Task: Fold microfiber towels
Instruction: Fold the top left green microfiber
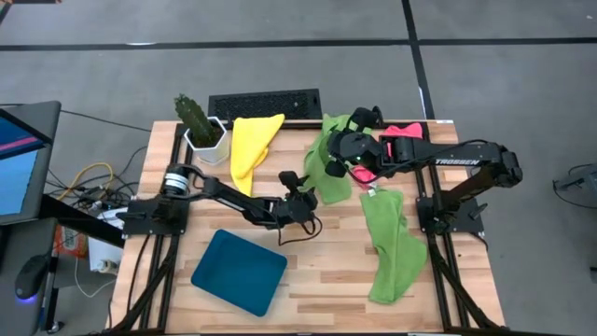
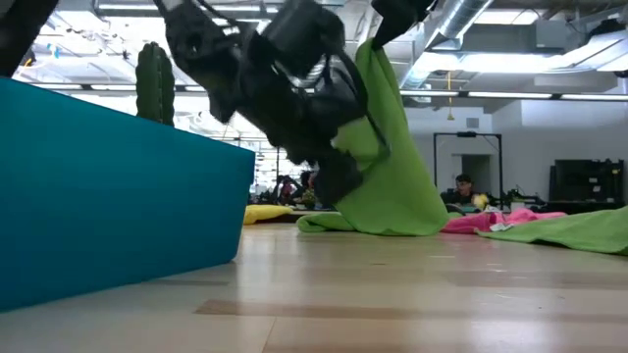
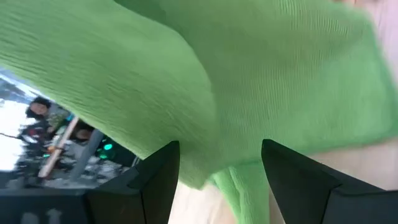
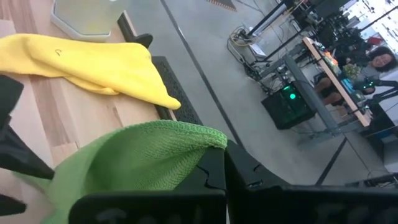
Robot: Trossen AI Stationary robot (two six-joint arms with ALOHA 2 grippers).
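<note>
Four towels are visible: two green, one yellow, one pink. Nearest the front edge lies the teal tray (image 1: 240,272), flat on the wooden table (image 1: 326,280); in the low view it fills the left foreground (image 2: 108,196). To its right the second green towel (image 1: 392,245) lies stretched out on the boards, running toward the front edge.

At mid-table the left gripper (image 1: 300,185) hangs with its jaws released, one finger (image 3: 158,177) on each side of the lower hem of the lifted green towel (image 1: 328,163), not clamping it. The cloth fills the left wrist view (image 3: 249,81). The low view shows this towel (image 2: 392,167) draped down from above, its bottom edge resting on the table.

Farther back the right gripper (image 1: 362,123) has its jaws clenched on the top edge of the lifted green towel, seen bunched at the fingers in the right wrist view (image 4: 143,155). The pink towel (image 1: 396,140) lies crumpled beneath the right arm. The yellow towel (image 1: 252,145) lies loosely folded near the back edge, touching no other cloth.

At the back edge stand one potted cactus (image 1: 198,121) and one black textured panel.

The table has pale wooden planks. Around it is grey floor; a monitor (image 1: 23,159) and cables sit at the left. Beyond the table is an open workroom with exposed ceiling ducts, desks, and seated people in the distance (image 2: 463,188).
</note>
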